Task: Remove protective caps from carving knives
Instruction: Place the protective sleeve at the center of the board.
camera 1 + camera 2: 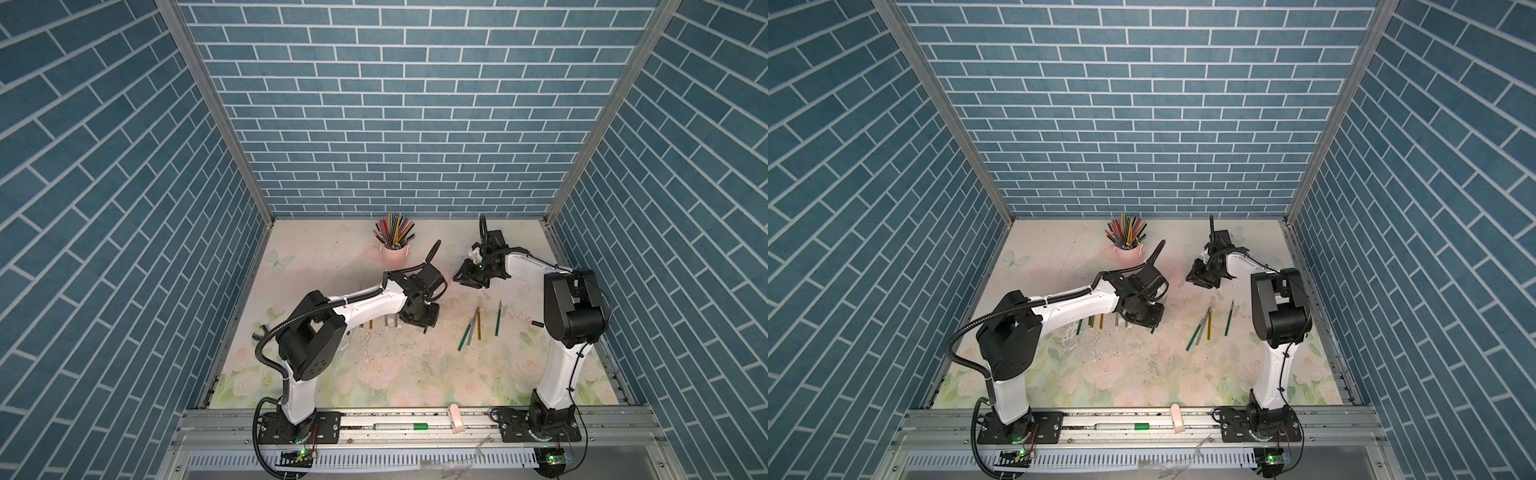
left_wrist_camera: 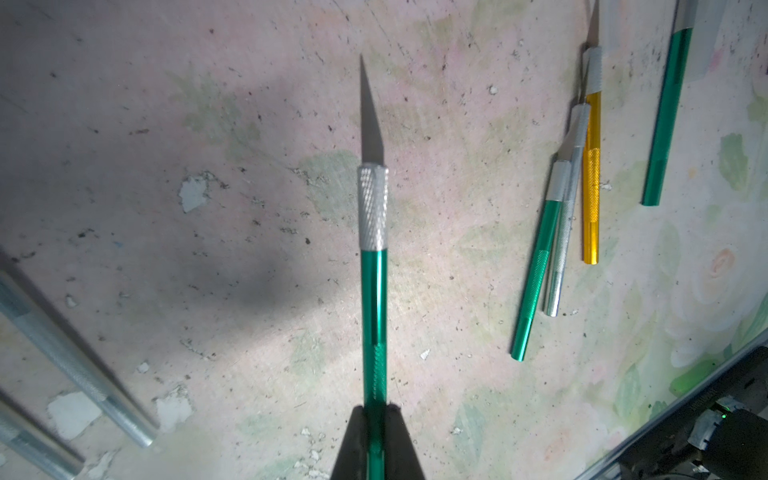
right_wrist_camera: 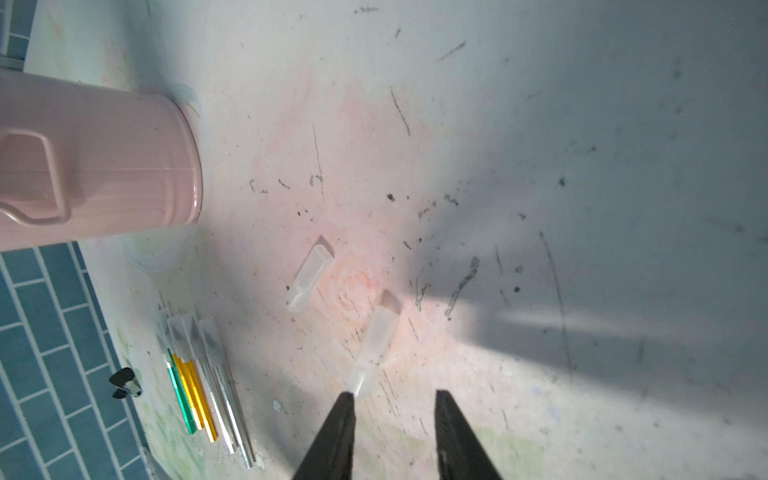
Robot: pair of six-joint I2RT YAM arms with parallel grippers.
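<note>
While the left tool (image 2: 376, 409) is clenching a stiff green carving knife (image 2: 374, 291) by its knurled handle (image 2: 379, 370), blade (image 2: 370, 120) bare ahead, the right tool (image 3: 395, 399) is gaping, a light, likely slippery protective cap (image 3: 376, 340) lying just at one fingertip (image 3: 345, 411).

Three sides are enclosed by walls covered in a blue brick pattern with white joints: a far wall (image 1: 399, 104), a left wall (image 1: 104, 187) and a right wall (image 1: 685, 187), joined at the far corners by bare aluminium posts (image 1: 219, 112). A tabletop (image 1: 316, 257) printed with pale roses and green leaves is seen below, scuffed, speckled with dark marks and worn to white patches (image 1: 365, 345) near the middle. Its near edge is bounded by an aluminium rail (image 1: 216, 428), and soft shadows are cast across it.
</note>
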